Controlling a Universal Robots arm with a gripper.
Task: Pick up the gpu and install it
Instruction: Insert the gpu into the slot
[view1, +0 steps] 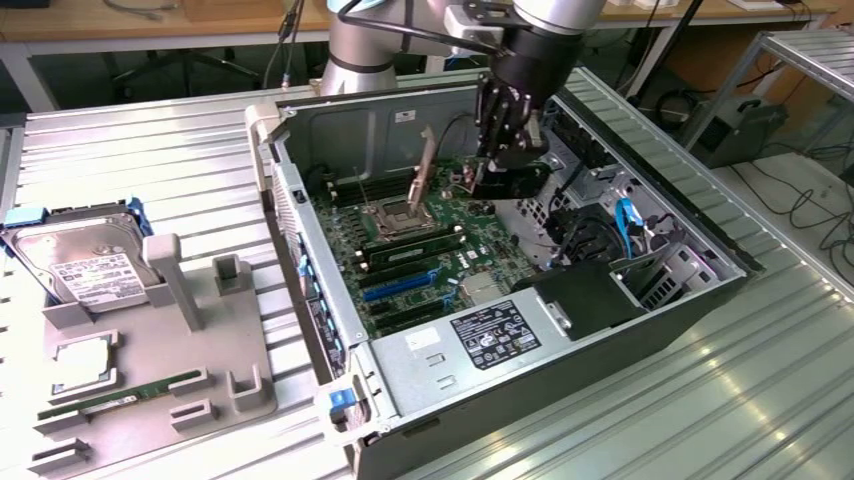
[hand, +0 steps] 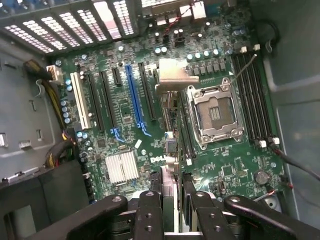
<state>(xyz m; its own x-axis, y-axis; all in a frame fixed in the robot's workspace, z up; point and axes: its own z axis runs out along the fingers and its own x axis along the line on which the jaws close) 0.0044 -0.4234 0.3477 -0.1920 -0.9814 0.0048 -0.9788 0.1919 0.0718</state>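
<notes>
1. Jaws. My gripper (hand: 170, 196) is clamped on the gpu (hand: 169, 117). The card stands on edge between my two fingers (hand: 150, 210), which are set narrow against its faces. I hold it at the end opposite its silvery bracket (hand: 172, 77).

2. Position of the card. The gpu is inside the open case (view1: 667, 300), above the green motherboard (hand: 125, 100). In the wrist view its edge runs between the row of expansion slots, including the blue slot (hand: 134, 95), and the open processor socket (hand: 215, 112). In the exterior view the bracket (view1: 422, 175) rises tilted over the socket, with my gripper (view1: 511, 165) just beside it, toward the exterior view's right. I cannot tell whether the card's lower edge touches the board.

3. Surroundings. The case lies on its side in the middle of the ribbed metal table (view1: 174, 150). A grey holder (view1: 200, 370) sits at the table's edge on the exterior view's left, well apart from me. It carries the hard drive (view1: 87, 265) and the green memory stick (view1: 120, 397).
</notes>
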